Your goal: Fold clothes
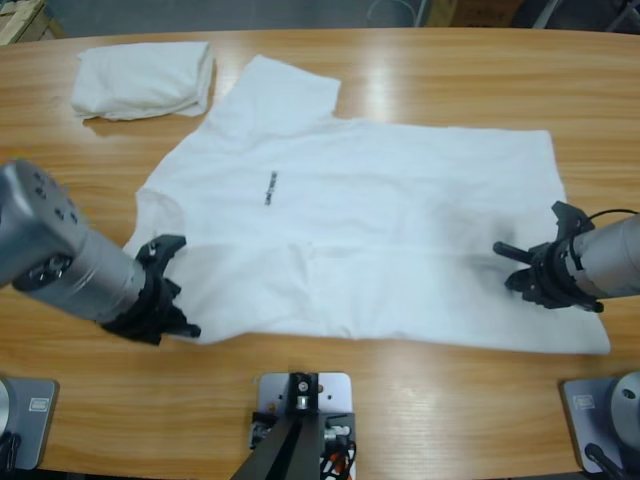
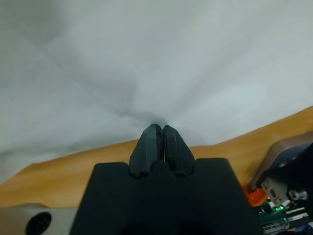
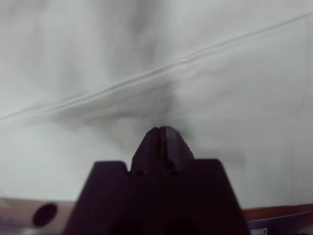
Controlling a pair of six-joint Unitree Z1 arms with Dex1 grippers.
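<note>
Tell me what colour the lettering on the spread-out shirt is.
Dark, nearly black, a short line of lettering on the white shirt; the high view shows it best.

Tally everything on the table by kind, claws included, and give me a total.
White T-shirts: 2, a spread T-shirt with dark chest lettering and a folded T-shirt at the far left corner.
Black claws: 2, the left claw and the right claw, each shut on the spread shirt's cloth.
Total: 4
</note>
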